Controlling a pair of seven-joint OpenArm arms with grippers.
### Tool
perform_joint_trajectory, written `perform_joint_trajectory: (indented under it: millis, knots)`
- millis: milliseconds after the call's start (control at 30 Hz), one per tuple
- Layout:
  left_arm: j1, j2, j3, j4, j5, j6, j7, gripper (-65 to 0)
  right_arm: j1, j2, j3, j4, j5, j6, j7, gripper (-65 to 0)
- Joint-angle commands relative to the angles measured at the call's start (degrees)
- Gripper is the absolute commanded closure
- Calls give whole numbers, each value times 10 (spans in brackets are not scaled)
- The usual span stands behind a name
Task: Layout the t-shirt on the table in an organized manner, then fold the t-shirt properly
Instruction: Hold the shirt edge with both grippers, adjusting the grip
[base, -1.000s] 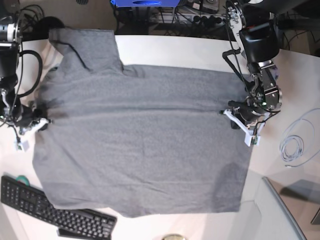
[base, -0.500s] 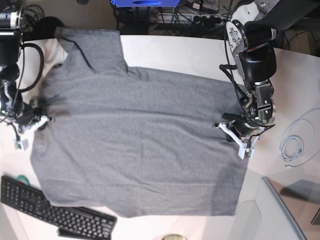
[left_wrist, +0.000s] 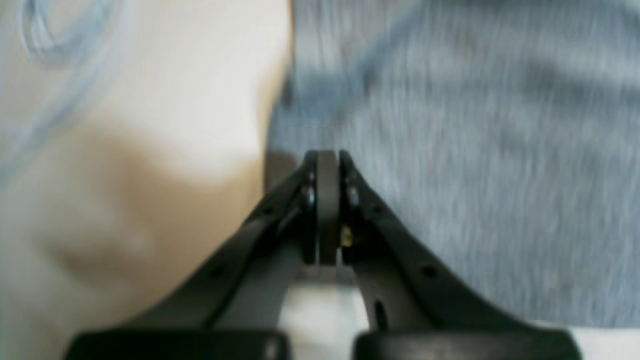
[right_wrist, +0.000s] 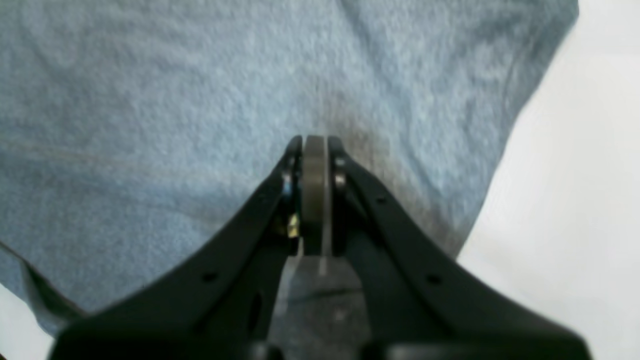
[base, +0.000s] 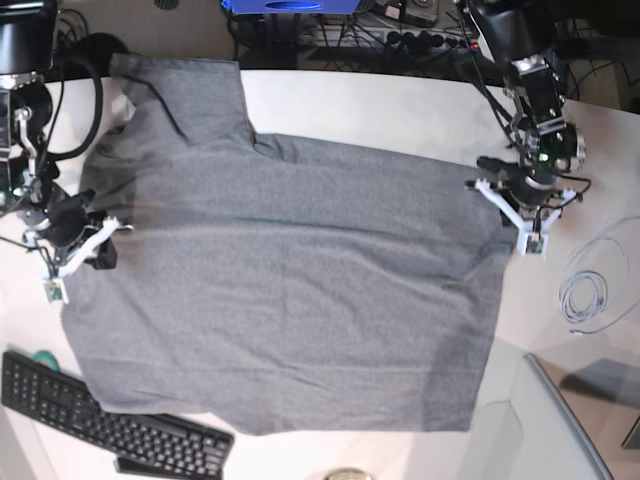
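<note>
Compared w/ the earlier base view, left gripper (base: 505, 187) has shifted toward 1 o'clock, up along the hem side; right gripper (base: 92, 238) has crept inward toward 3 o'clock, onto the fabric. T-shirt (base: 285, 280) itself has barely shifted.

**Garment position.** T-shirt lies spread over most of the table (base: 400, 105), body flat, one sleeve reaching to 11 o'clock at the far edge. Near edge overlaps the keyboard (base: 110, 425) at 7 o'clock.

**Jaw state.** Both pairs of jaws are pressed together. Wrist views show only the pads meeting, w/ no cloth seen between them, so neither appears to hold fabric. Left gripper (left_wrist: 327, 165) sits at the shirt's edge, half over bare table; right gripper (right_wrist: 314, 150) sits over cloth.

**Handling (est.).** Soft, light, limp knit; it drags and wrinkles rather than slides as one piece. Best taken at hem corners and shoulder/sleeve seams, pinching both layers.

**Obstructions.**
- Keyboard, 7 o'clock: under the near hem, may snag it.
- Coiled cable (base: 585, 295), 3 o'clock: just beside the left arm's working area.
- Clutter of cables beyond the far edge, 12 o'clock.
</note>
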Motion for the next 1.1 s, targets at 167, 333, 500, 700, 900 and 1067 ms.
perform_joint_trajectory:
  millis: [167,333,500,700,900,1067]
  knots:
    - [9,-8,-39,10,-55,4,-14,0,-4,0,-1,21,7,2,11,-20]
    - [9,-8,-41,10,-55,4,-14,0,-11,0,-1,22,7,3,11,-20]
    - [2,-8,-42,-2,-59,4,-15,-120,-19,0,-1,21,7,3,11,-20]
    - [-20,-19,-42,-51,-60,4,-15,-109,-19,0,-1,21,7,3,11,-20]
    - [-23,-24,-41,-56,-61,4,-16,-225,-19,0,-1,21,7,3,11,-20]
    - [-23,-24,-41,-57,-61,4,-16,-321,-19,0,-1,21,7,3,11,-20]
